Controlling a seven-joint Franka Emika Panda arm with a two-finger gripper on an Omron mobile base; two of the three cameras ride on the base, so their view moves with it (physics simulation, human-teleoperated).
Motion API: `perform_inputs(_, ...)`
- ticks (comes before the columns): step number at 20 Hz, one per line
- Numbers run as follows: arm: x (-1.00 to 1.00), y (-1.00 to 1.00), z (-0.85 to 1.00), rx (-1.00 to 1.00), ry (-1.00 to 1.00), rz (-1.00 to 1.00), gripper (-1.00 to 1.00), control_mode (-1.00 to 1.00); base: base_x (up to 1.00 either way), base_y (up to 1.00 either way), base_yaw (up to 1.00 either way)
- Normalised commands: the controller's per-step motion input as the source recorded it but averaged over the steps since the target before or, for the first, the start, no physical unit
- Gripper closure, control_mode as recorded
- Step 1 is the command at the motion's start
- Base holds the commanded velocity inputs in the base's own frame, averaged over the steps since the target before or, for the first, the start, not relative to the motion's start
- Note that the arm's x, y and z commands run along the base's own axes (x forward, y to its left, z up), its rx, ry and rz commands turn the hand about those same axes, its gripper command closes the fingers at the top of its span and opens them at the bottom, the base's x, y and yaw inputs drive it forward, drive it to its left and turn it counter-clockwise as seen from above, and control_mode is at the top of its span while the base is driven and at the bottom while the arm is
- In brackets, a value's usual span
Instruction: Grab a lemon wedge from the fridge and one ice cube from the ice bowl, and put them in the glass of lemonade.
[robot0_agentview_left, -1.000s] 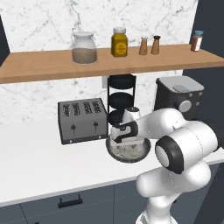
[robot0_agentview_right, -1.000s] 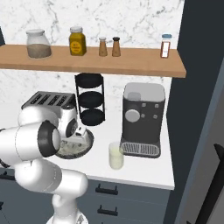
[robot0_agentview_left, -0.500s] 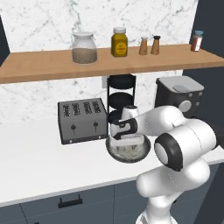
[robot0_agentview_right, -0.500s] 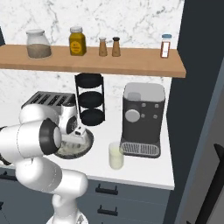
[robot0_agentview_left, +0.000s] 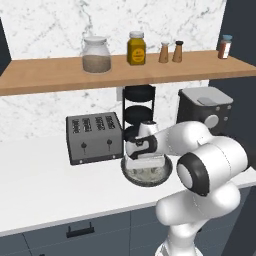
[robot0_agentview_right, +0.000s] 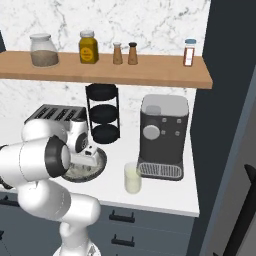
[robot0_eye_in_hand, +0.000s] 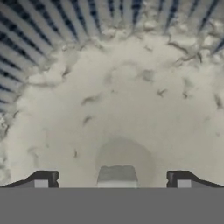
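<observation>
**Open gripper down in the ice bowl**

Arm bends forward and down over the counter (robot0_agentview_left: 45, 185), hand pointing almost straight down, gripper (robot0_agentview_left: 145, 161) sunk into the ice bowl (robot0_agentview_left: 165, 176). In the right base view the gripper (robot0_agentview_right: 86, 161) is mostly blocked by the arm's big elbow joint; the ice bowl (robot0_agentview_right: 100, 161) shows as a dark rim arc beside it.

Jaws stand wide apart, a small pale block between them. In the hand view the gripper (robot0_eye_in_hand: 112, 179) shows two dark tips spread left and right, with a small pale grey block, maybe one ice cube (robot0_eye_in_hand: 117, 175), sitting between them at the bottom edge. Hard to tell if it touches either tip. Beyond the tips is the pale speckled inside of the ice bowl (robot0_eye_in_hand: 52, 30), its ribbed dark wall at the far side.

Single cubes blur together in both base views.

Glass of lemonade (robot0_agentview_right: 132, 178) stands well off to the gripper's side, just in front of the coffee machine (robot0_agentview_right: 163, 136); the left base view has the arm over that spot. Toaster (robot0_agentview_left: 95, 137) sits on the other side of the bowl, black three-tier rack (robot0_agentview_left: 138, 110) behind it.
</observation>
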Motion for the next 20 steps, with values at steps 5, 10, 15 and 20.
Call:
perform_inputs(5,0.04,0.0,-0.16,0.0,0.08,0.0,1.0,-1.0,0.0,0.0,0.0)
perform_inputs(10,-0.09,0.0,-0.05,0.0,0.08,-0.01,1.0,-1.0,0.0,0.0,0.0)
perform_inputs(15,-0.12,0.06,0.03,0.0,0.0,-0.03,1.0,-1.0,0.0,0.0,0.0)
perform_inputs(20,-0.2,-0.01,0.67,0.0,-0.01,-0.01,1.0,-1.0,0.0,0.0,0.0)
